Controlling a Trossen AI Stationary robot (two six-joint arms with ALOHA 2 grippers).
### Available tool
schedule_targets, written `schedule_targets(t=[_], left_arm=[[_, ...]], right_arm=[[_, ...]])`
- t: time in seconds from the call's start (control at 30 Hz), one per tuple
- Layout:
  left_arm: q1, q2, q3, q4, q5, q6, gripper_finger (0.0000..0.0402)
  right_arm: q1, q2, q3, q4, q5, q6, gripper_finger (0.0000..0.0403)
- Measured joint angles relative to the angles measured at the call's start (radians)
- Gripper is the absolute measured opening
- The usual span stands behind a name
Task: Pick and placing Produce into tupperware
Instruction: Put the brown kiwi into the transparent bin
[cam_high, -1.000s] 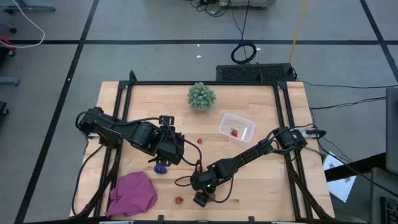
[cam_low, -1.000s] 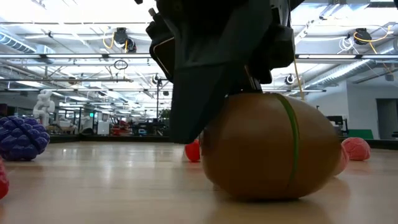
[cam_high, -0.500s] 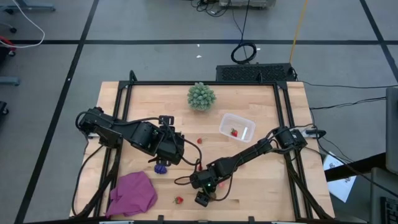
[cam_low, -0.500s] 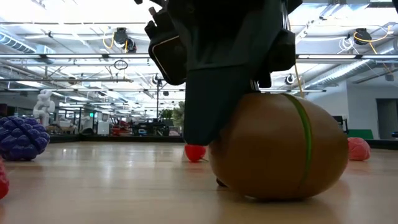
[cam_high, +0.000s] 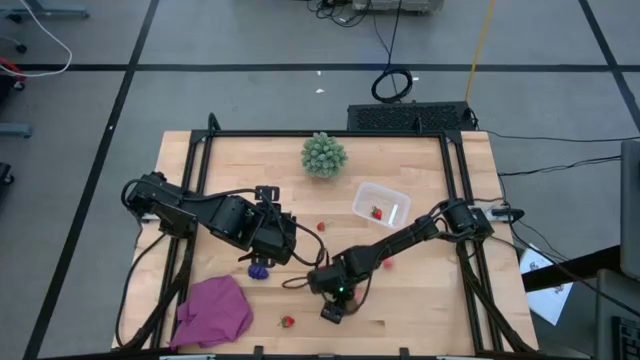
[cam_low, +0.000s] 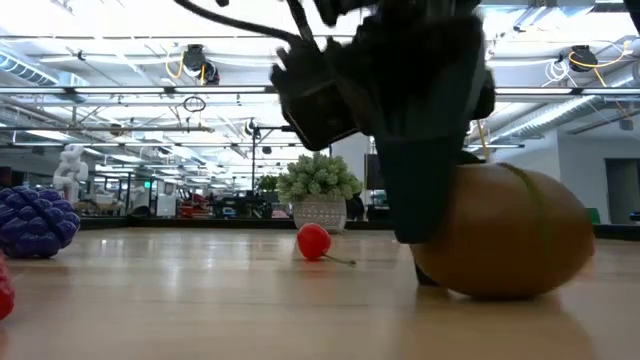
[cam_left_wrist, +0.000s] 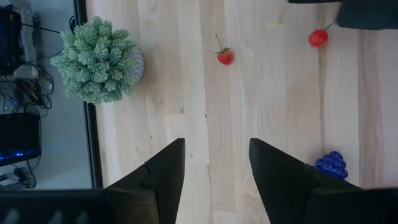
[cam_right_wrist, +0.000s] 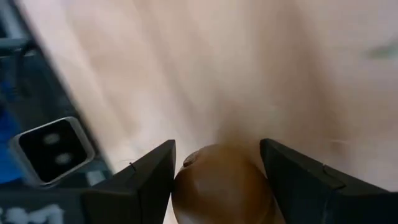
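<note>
I have the kiwi (cam_right_wrist: 222, 185) pinched between my right gripper (cam_right_wrist: 217, 180) fingers; the container (cam_high: 382, 203) lies well beyond, toward that arm's base.

The right gripper (cam_high: 333, 300) is covering the brown kiwi (cam_right_wrist: 221, 186) from overhead, near the bench's front edge. At bench height, one dark finger (cam_low: 425, 190) is blocking the kiwi's near side, so finger contact is not showing. In the right wrist picture the bench (cam_right_wrist: 249, 68) is blurring and the lower edge is cutting off the kiwi. A red piece (cam_low: 3, 290) is slipping past the low picture's left edge.
</note>
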Motion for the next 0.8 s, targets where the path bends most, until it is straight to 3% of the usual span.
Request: schedule_targets(t=[0.33, 0.8], left_arm=[[0.000, -0.001, -0.001, 0.001, 0.001, 0.002, 0.0184], [0.000, -0.001, -0.002, 0.000, -0.002, 0.015, 0.0184]], right_arm=[[-0.066, -0.055, -0.002, -0.028, 0.095, -0.075, 0.0233], [-0.099, -0.124, 0.000, -0.109, 0.137, -0.112, 0.0233]])
